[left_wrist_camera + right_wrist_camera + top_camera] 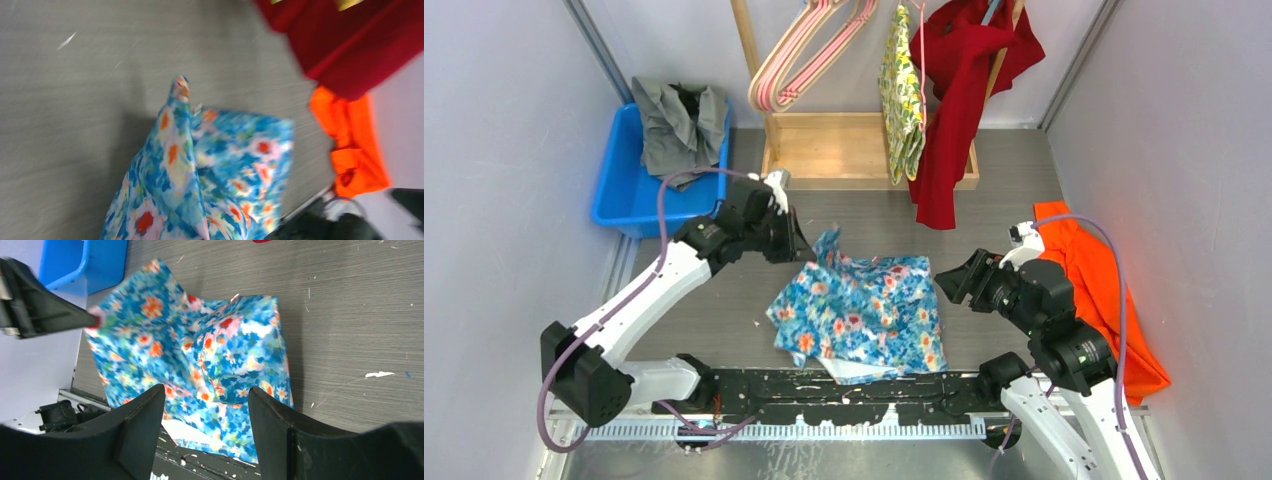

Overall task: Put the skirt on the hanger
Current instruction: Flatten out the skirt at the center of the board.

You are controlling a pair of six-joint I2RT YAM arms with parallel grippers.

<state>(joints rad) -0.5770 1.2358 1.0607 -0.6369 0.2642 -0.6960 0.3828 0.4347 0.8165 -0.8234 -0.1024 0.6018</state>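
On the table (1004,215), between the arms, lies the floral skirt (864,320), crumpled; it looks light and floppy. The left gripper (808,246) pinches its far-left corner; the right gripper (942,284), jaws apart, could take the opposite edge.

Two black-and-white robot arms stand here, one left arm (654,290) and one right arm (1064,340). I count five pieces of clothing: one blue flower-print fabric skirt (864,310), one crumpled grey garment (674,125), one yellow-green floral garment (902,100), one dark red garment (954,110) and one bright orange garment (1094,280). There is one blue plastic bin (619,190) and one pale wooden rack (824,150). The pink curved hangers (809,55) number at least two; they overlap too much for a sure count.
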